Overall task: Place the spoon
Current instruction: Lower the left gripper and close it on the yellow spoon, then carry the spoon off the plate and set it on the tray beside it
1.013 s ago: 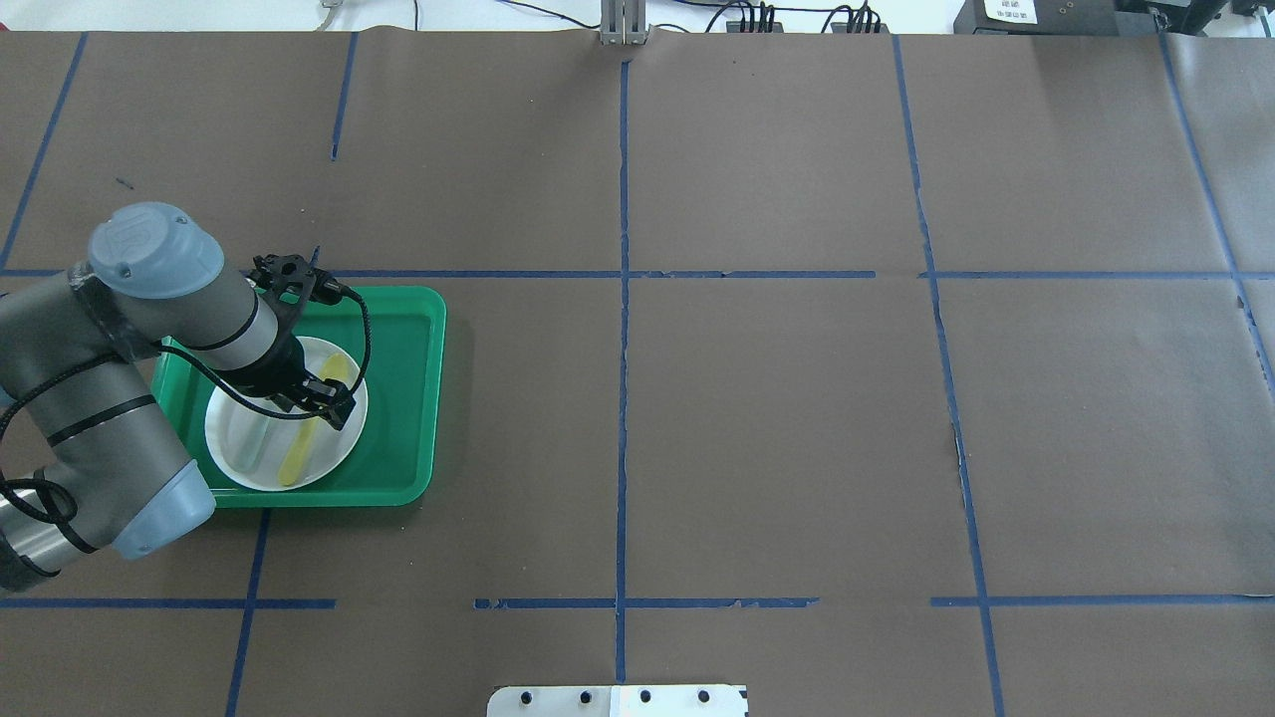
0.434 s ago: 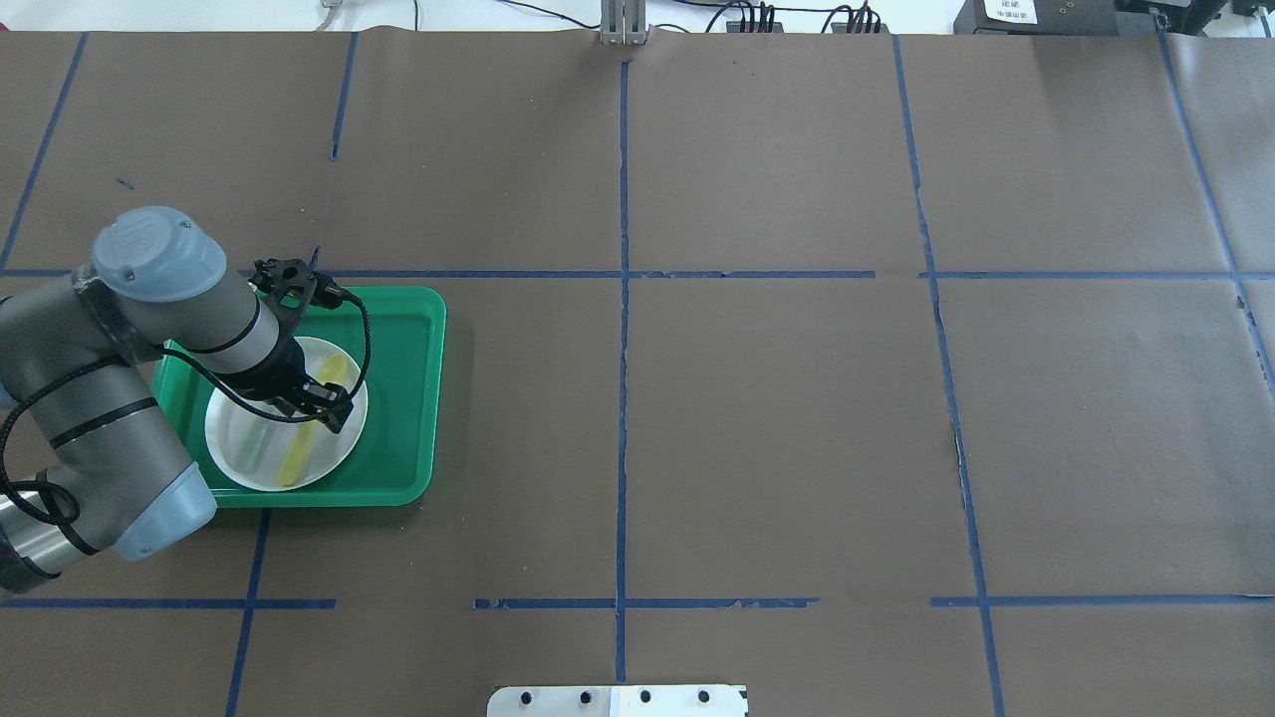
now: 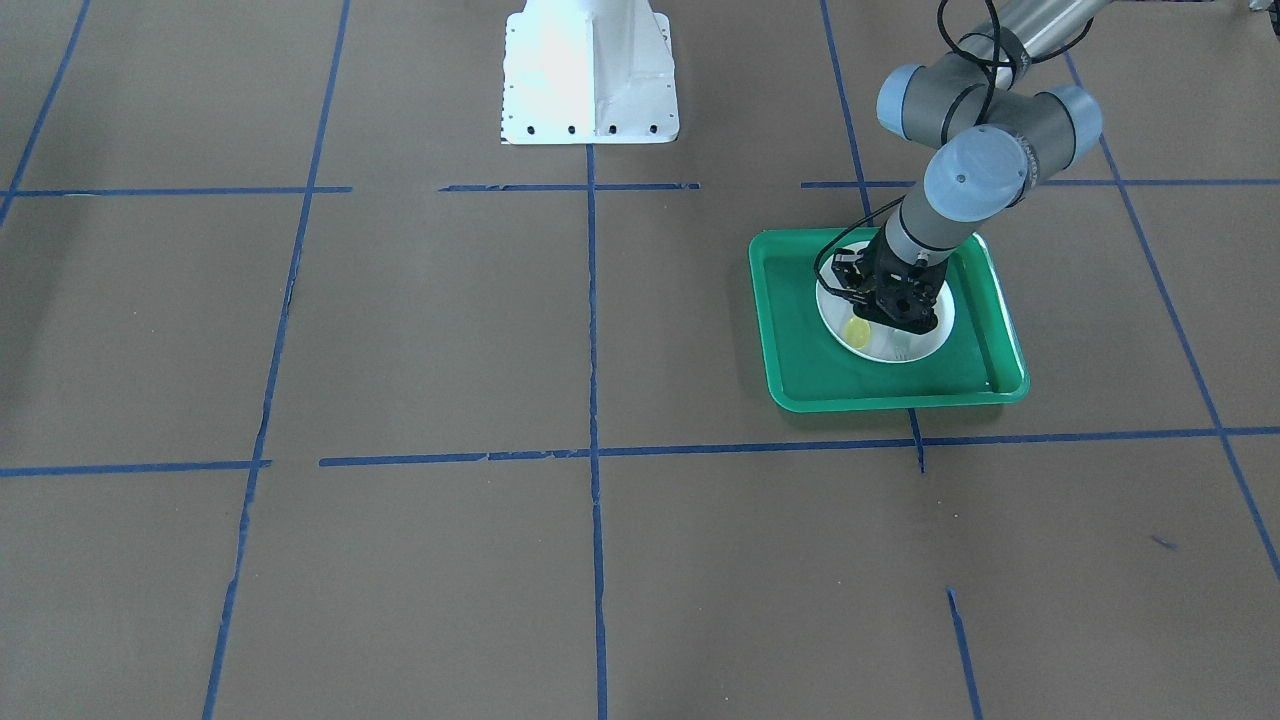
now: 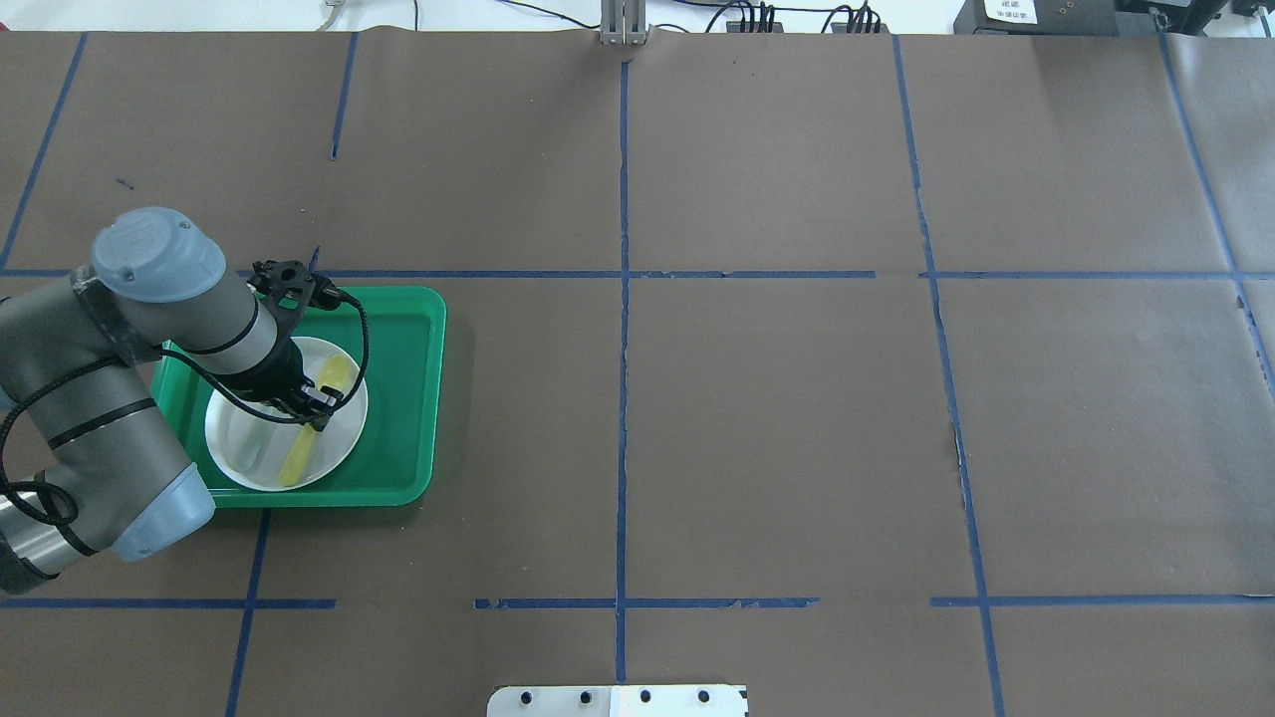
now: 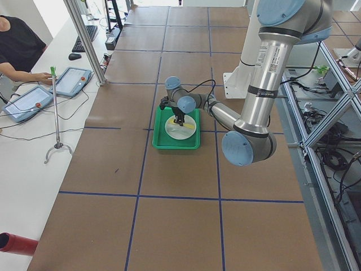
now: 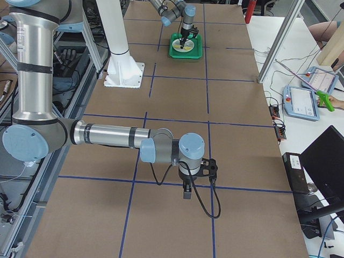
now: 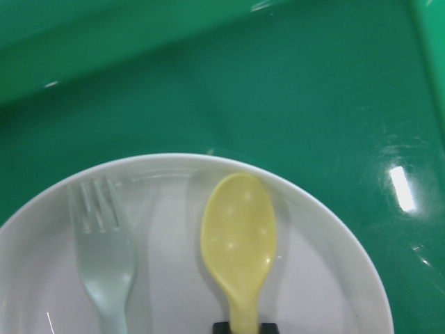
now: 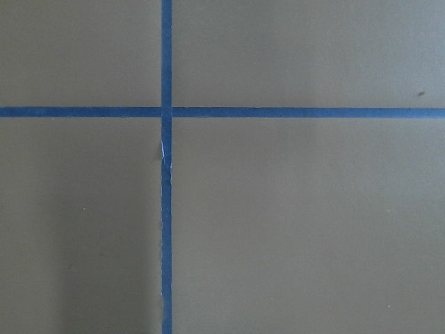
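The yellow spoon [image 7: 238, 236] lies on a white plate [image 7: 327, 278] inside a green tray [image 4: 408, 398], bowl toward the far side; it also shows in the overhead view [image 4: 297, 456]. My left gripper [image 4: 319, 402] is down on the plate over the spoon's handle. In the left wrist view its dark fingertips [image 7: 221, 328] show on both sides of the handle, still closing on the spoon. My right gripper [image 6: 186, 192] hangs over bare table far from the tray. It shows only in the exterior right view, so I cannot tell its state.
A pale grey-green fork [image 7: 104, 264] lies on the plate beside the spoon, on its left in the wrist view. The tray has a raised rim [image 3: 790, 330]. The robot's white base [image 3: 588, 70] stands at mid-table. Brown paper with blue tape lines covers the table.
My left gripper has stayed almost in place over the plate while its fingers moved closer together. The spoon and fork have not moved.
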Robot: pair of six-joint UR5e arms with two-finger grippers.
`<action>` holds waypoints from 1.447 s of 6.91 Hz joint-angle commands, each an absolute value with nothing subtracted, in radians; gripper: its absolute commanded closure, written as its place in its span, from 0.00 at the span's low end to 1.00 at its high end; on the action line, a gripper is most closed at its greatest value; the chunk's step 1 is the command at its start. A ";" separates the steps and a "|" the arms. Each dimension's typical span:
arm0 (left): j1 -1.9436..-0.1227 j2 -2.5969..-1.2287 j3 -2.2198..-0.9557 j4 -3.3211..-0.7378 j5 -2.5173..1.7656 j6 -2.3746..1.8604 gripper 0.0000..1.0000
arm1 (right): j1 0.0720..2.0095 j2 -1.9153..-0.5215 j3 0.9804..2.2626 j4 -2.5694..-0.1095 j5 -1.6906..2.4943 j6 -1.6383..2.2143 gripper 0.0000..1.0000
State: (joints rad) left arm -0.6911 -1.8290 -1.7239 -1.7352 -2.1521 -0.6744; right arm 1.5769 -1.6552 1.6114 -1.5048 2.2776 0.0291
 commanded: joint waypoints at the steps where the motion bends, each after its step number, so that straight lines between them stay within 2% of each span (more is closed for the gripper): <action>1: -0.695 -1.830 -1.738 -1.707 -2.152 -0.675 1.00 | 1.577 -1.655 1.612 -1.505 2.278 0.029 0.00; 3: -0.710 -1.854 -1.877 -1.540 -2.166 -0.763 1.00 | 1.577 -1.655 1.612 -1.505 2.278 0.029 0.00; 5: -0.706 -1.946 -1.833 -1.531 -2.207 -0.927 1.00 | 1.577 -1.655 1.611 -1.505 2.278 0.029 0.00; 6: -0.701 -1.991 -1.768 -1.554 -2.207 -0.972 1.00 | 1.577 -1.655 1.612 -1.505 2.278 0.029 0.00; 8: -0.700 -2.011 -1.663 -1.684 -2.207 -1.003 1.00 | 1.577 -1.655 1.611 -1.505 2.278 0.029 0.00; 10: -0.698 -2.014 -1.625 -1.706 -2.206 -1.021 1.00 | 1.577 -1.655 1.612 -1.505 2.278 0.029 0.00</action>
